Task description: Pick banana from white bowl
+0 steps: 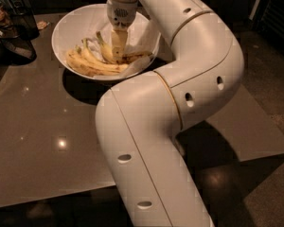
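The white bowl (66, 27) stands at the back left of the table, lined with a white paper sheet. In it lies the banana (132, 58), curved, with a greenish stem pointing up-left and dark-brown blotches toward its right end. A bunch of paler yellow bananas (90, 64) lies just left of it. My gripper (118, 48) reaches straight down into the bowl from above and sits right over the middle of the blotched banana, hiding that part of it. My white arm fills the centre and right of the view.
Dark containers and clutter (16, 18) stand at the back left, close to the bowl's left rim. The glossy grey-brown table (42, 145) ends at a front edge low in the view and at a right edge by the dark floor (270, 93).
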### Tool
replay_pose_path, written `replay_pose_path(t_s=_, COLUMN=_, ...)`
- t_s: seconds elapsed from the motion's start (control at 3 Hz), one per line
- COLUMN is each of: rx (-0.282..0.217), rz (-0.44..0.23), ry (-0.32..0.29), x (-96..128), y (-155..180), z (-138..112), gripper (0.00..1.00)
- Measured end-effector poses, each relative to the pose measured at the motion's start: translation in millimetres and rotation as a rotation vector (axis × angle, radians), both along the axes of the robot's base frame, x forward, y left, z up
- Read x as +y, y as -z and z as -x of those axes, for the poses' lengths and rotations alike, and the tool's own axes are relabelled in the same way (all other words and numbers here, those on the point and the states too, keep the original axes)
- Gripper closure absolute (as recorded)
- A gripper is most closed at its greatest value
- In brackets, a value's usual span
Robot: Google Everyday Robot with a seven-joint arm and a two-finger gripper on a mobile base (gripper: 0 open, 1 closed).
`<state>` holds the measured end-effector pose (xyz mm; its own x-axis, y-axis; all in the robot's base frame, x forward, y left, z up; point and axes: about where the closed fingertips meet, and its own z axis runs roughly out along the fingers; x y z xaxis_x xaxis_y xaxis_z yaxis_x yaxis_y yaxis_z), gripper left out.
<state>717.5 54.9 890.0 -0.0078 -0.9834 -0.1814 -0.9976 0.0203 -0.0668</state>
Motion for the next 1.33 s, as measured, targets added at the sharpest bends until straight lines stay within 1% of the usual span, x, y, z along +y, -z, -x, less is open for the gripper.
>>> replay_pose_path(t_s=0.67, rx=0.061, rz=0.002, ry=0.018, x=1, y=23, z=2, gripper=0.37)
replay_pose_path(t_s=1.0, rx=0.08, rz=0.005, ry=0.032, x=-4, y=32, z=1, gripper=0.39)
replay_pose_path(t_s=1.33, rx=0.082, rz=0.006, ry=0.034, x=-4, y=32, z=1, gripper=0.4)
